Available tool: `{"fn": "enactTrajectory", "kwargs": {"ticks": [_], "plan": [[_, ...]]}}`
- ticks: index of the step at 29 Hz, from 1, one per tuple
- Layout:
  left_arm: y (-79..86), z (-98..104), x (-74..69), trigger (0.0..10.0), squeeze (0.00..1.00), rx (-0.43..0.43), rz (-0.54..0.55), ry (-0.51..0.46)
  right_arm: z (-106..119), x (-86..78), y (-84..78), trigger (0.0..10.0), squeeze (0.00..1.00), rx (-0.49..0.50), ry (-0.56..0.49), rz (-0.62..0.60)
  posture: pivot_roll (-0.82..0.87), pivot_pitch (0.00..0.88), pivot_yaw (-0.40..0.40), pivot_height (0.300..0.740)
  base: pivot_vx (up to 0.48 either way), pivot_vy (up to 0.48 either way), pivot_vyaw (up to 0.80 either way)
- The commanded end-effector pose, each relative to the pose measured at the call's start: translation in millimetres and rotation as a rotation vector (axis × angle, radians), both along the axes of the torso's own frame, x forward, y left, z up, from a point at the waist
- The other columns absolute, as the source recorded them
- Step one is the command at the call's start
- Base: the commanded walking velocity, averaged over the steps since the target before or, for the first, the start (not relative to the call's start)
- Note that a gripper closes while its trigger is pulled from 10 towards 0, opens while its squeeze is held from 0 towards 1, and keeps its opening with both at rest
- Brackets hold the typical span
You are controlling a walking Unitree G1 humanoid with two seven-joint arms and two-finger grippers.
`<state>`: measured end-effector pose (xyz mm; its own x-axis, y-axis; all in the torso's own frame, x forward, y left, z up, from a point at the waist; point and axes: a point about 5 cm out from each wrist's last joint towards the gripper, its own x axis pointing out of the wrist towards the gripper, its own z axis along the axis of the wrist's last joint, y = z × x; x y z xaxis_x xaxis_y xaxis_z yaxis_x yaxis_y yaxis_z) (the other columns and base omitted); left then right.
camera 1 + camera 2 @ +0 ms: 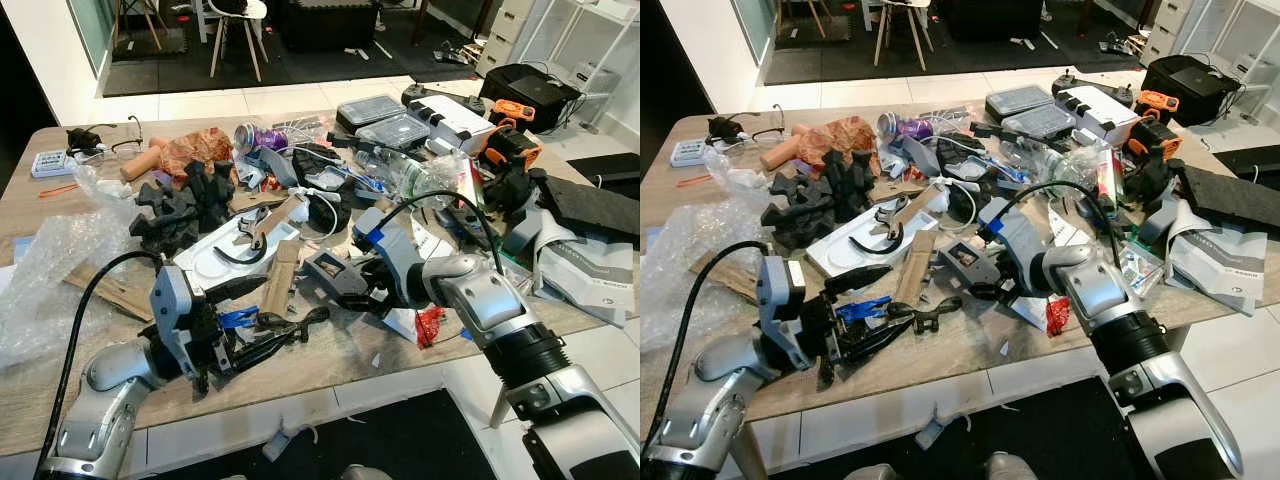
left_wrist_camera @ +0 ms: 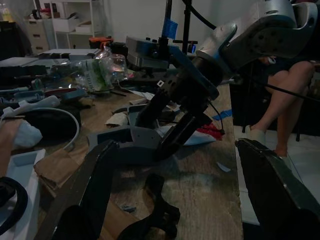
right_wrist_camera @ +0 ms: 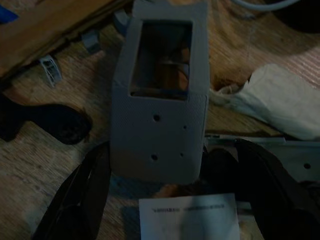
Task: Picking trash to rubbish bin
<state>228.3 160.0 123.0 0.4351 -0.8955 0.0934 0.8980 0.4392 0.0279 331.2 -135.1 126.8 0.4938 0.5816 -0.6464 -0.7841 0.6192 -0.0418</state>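
Note:
A wooden table (image 1: 330, 375) is covered in trash and clutter. My right gripper (image 1: 372, 290) reaches in low over the middle of it, open, with one finger on each side of the near end of a grey plastic housing (image 3: 160, 110) that lies flat on the wood (image 1: 325, 272). Whether the fingers (image 3: 75, 200) touch it is unclear. Near the front edge my left gripper (image 1: 262, 315) is open wide, pointing toward the right arm. A black plastic clamp piece (image 2: 155, 215) lies between its fingers on the table (image 1: 300, 325), not gripped.
A white tray (image 1: 215, 255), a cardboard strip (image 1: 280, 275), black foam pieces (image 1: 185, 205), bubble wrap (image 1: 50, 260), a crushed can (image 1: 245, 135) and a red wrapper (image 1: 430, 325) lie around. Clear boxes (image 1: 385, 120) stand at the back. A person's legs (image 2: 285, 95) are beside the table.

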Motion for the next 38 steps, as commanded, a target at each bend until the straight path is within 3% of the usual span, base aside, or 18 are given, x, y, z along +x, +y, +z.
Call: {"fn": "enactTrajectory", "kwargs": {"ticks": [1, 8, 10, 12, 13, 14, 15, 16, 17, 18, 28, 29, 30, 38], "plan": [[-4.0, -3.6, -1.7, 10.0, 0.0, 0.001, -0.015, 0.008, -5.6, 0.0, -1.9, 10.0, 0.0, -0.006, 0.03, -0.018, 0.0, 0.0, -0.056, 0.74, 0.0, 0.0, 0.0], [-6.3, -2.4, -2.2, 10.0, 0.0, -0.002, -0.022, 0.004, -10.9, -0.8, -1.1, 10.0, 0.0, 0.018, 0.062, -0.032, 0.0, 0.0, -0.061, 0.74, 0.0, 0.0, 0.0], [-8.8, -1.7, -2.9, 10.0, 0.0, -0.005, -0.029, 0.002, -12.2, -1.9, -0.9, 9.3, 0.0, 0.031, 0.076, -0.022, 0.01, 0.0, -0.063, 0.74, 0.0, 0.0, 0.0], [-9.2, -1.6, -3.1, 10.0, 0.0, -0.005, -0.031, 0.001, -11.2, -1.0, -0.8, 9.3, 0.0, 0.039, 0.059, -0.017, 0.01, 0.0, -0.063, 0.74, 0.0, 0.0, 0.0], [-9.5, -1.3, -3.2, 10.0, 0.0, -0.006, -0.032, 0.001, -9.9, 1.1, -1.4, 8.2, 0.0, 0.054, 0.041, -0.026, 0.01, 0.0, -0.063, 0.74, 0.0, 0.0, 0.0], [-9.5, -1.3, -3.2, 10.0, 0.0, -0.006, -0.032, 0.001, -9.9, 1.1, -1.4, 8.2, 0.0, 0.054, 0.041, -0.026, 0.01, 0.0, -0.063, 0.74, 0.0, 0.0, 0.0], [-9.7, -1.0, -3.5, 10.0, 0.0, -0.006, -0.034, 0.0, -9.0, 3.4, -2.4, 6.9, 0.0, 0.072, 0.025, -0.044, 0.01, 0.0, -0.061, 0.74, 0.0, 0.0, 0.0], [-9.9, -0.7, -3.6, 10.0, 0.0, -0.006, -0.035, 0.0, -8.4, 5.2, -3.5, 7.5, 0.0, 0.083, 0.014, -0.055, 0.01, 0.0, -0.061, 0.74, 0.0, 0.0, 0.0], [-9.9, -0.7, -3.6, 10.0, 0.0, -0.006, -0.035, 0.0, -8.4, 5.2, -3.5, 7.5, 0.0, 0.083, 0.014, -0.055, 0.01, 0.0, -0.061, 0.74, 0.0, 0.0, 0.0], [-10.4, 0.2, -3.8, 10.0, 0.0, -0.006, -0.039, -0.002, -7.9, 8.1, -5.8, 9.9, 0.0, 0.084, 0.003, -0.065, 0.01, 0.0, -0.059, 0.74, 0.0, 0.0, 0.0], [-11.7, 0.4, -4.5, 10.0, 0.0, -0.006, -0.046, -0.001, -7.3, 16.2, -10.2, 10.0, 0.0, 0.07, -0.014, -0.08, 0.02, 0.0, -0.056, 0.74, 0.0, 0.0, 0.0], [-11.9, 0.3, -4.7, 10.0, 0.0, -0.006, -0.046, 0.0, -7.7, 17.9, -10.5, 2.4, 0.0, 0.065, -0.022, -0.082, 0.02, 0.0, -0.058, 0.74, 0.0, 0.0, 0.0], [-12.1, 0.2, -4.8, 10.0, 0.0, -0.007, -0.046, 0.0, -8.1, 18.1, -9.3, 0.0, 0.0, 0.064, -0.024, -0.072, 0.02, 0.0, -0.06, 0.74, 0.0, 0.0, 0.0], [-12.5, -2.3, -5.6, 10.0, 0.0, -0.007, -0.047, 0.004, -7.7, 18.3, -3.6, 0.0, 0.0, 0.079, -0.038, -0.03, 0.02, 0.0, -0.06, 0.74, 0.0, 0.0, 0.0]]}}
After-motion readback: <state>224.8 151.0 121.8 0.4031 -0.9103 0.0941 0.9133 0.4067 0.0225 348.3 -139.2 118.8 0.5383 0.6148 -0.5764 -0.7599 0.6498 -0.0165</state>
